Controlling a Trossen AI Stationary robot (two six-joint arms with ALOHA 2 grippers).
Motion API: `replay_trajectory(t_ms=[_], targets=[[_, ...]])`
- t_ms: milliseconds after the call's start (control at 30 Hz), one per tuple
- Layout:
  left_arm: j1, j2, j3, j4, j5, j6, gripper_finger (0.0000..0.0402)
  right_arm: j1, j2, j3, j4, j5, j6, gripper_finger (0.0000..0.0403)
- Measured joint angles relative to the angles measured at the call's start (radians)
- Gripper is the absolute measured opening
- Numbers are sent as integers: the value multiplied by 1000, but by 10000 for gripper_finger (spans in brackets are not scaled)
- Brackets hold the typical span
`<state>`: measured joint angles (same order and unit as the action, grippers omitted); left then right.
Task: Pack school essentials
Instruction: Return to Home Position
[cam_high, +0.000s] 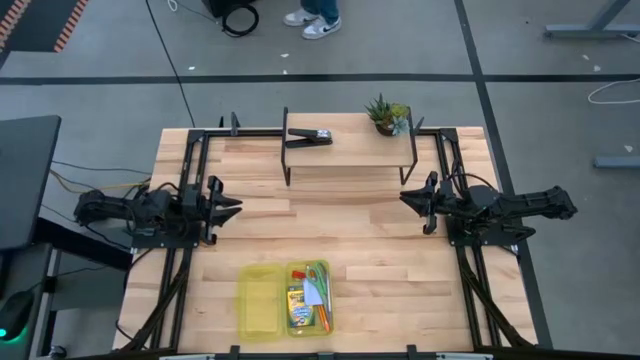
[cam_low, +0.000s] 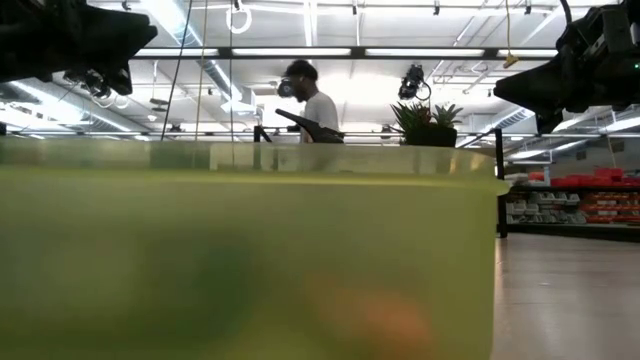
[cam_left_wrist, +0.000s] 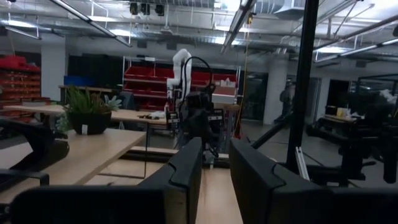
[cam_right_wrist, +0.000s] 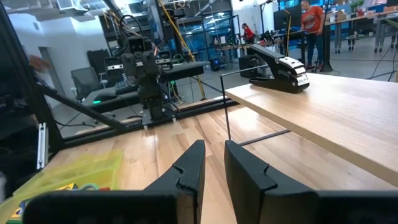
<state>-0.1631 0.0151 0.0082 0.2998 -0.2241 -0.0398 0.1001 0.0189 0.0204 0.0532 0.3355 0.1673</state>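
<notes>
A yellow-green see-through case (cam_high: 310, 297) lies open at the table's near edge, its lid (cam_high: 258, 300) flat to the left. In the tray lie the crayon box (cam_high: 298, 302), a pale block (cam_high: 314, 293), green scissor handles (cam_high: 318, 268) and an orange pencil (cam_high: 325, 318). The case wall (cam_low: 250, 260) fills the low view. My left gripper (cam_high: 235, 207) (cam_left_wrist: 216, 146) hovers at the table's left side and my right gripper (cam_high: 405, 197) (cam_right_wrist: 214, 146) at its right. Both point level toward the middle, with a narrow gap between the fingers. The pink-purple pencil and the red piece cannot be made out.
A wooden riser shelf (cam_high: 350, 150) on thin black legs stands at the far side, bearing a black clip-like tool (cam_high: 310, 137) (cam_right_wrist: 280, 65) and a small potted plant (cam_high: 388, 115) (cam_left_wrist: 87, 109). Bare wood lies between the grippers. A person stands beyond the far edge (cam_low: 312, 100).
</notes>
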Motion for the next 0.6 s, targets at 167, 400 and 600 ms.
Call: replay_trajectory(t_ms=[167, 400, 600], targets=[[0, 0, 0, 1, 0, 0, 88, 0, 0, 0, -1, 0, 0, 68], [0, 0, 0, 1, 0, 0, 84, 0, 0, 0, -1, 0, 0, 68], [0, 0, -1, 0, 0, 0, 91, 0, 0, 0, -1, 0, 0, 68]])
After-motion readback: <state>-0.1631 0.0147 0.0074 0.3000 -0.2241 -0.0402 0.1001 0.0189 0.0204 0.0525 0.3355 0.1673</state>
